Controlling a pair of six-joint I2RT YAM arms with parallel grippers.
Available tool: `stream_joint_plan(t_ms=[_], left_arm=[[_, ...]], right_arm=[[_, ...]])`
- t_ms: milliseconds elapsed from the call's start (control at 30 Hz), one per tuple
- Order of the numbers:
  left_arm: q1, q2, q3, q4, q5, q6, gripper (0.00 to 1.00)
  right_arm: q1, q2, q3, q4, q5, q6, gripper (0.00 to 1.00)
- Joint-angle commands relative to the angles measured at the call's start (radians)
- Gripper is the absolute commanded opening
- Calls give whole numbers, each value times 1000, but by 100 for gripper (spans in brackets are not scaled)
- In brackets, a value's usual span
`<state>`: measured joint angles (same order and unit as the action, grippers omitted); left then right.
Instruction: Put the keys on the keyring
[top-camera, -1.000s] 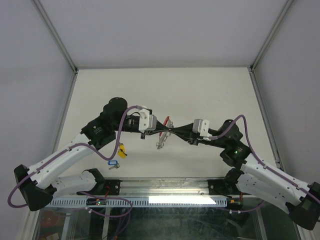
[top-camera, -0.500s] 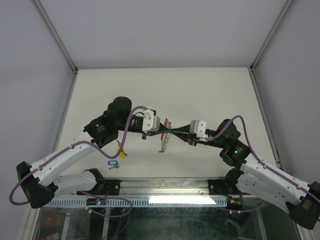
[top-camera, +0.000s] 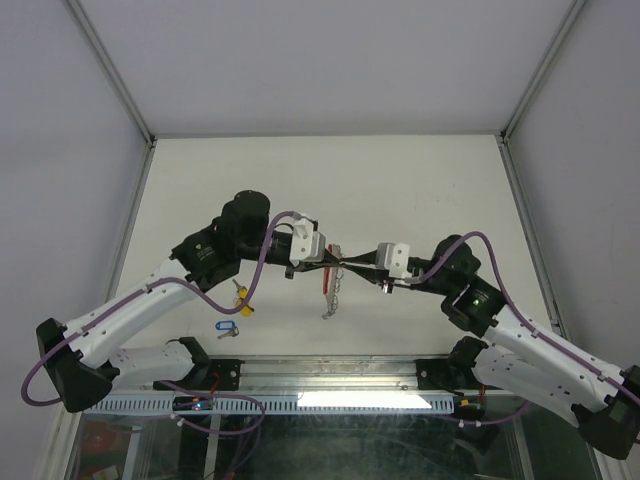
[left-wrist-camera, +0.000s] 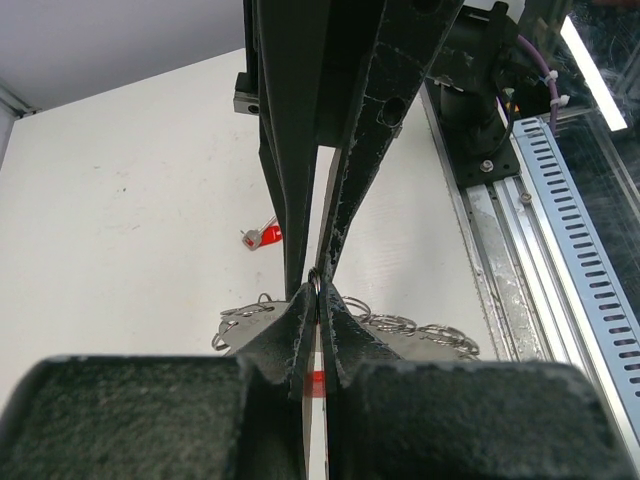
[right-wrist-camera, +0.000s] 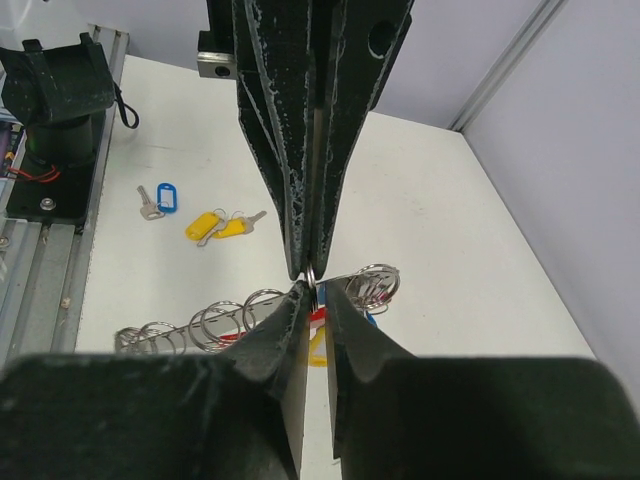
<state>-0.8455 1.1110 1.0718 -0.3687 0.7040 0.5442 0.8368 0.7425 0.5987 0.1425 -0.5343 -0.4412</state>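
We are working the threading step. The left gripper (top-camera: 328, 262) and the right gripper (top-camera: 350, 264) are meeting tip to tip above the table (top-camera: 400, 180). Both are clenched on one small silver ring (left-wrist-camera: 316, 278) of the keyring (top-camera: 330, 295), whose ring chain and red band are hanging just below the tips. Coloured tags are showing right under the pinch; we cannot tell whether they are already threaded.

Loose yellow-tagged keys (top-camera: 242, 298) and a blue-tagged key (top-camera: 225, 327) are lying behind the left gripper, back toward its base. Next, we are judging, one gripper should be letting go to fetch a key while the other is steadying the ring.

Open table is stretching beyond the tips, and the metal rail (top-camera: 330, 375) at the near edge is sitting well apart.
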Motion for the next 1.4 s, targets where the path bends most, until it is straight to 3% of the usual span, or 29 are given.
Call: stream_joint_plan(t_ms=[0,167,333,467,600,1100,1367], left_arm=[[-15,1,51,26,-4,33,0],[-19,11,61,12,-9,39,0],[-21,12,69,11,-23,31,0],[-20,-9,54,41,-28,4,24],[-20,-52,8,109,-33,-46,34],[-20,-124,-85,229,-2,-179,34],[-20,-88,-66,237,55,-188,31]], right_arm=[[7,-15,65,-38,7,-43,12],[7,-16,67,-46,2,-45,0],[7,-18,59,-40,-6,-35,0],[5,-48,11,39,2,12,0],[-24,-60,-69,195,-13,94,0],[-103,-88,-256,743,-107,475,0],[-109,-76,-247,787,-125,505,0]])
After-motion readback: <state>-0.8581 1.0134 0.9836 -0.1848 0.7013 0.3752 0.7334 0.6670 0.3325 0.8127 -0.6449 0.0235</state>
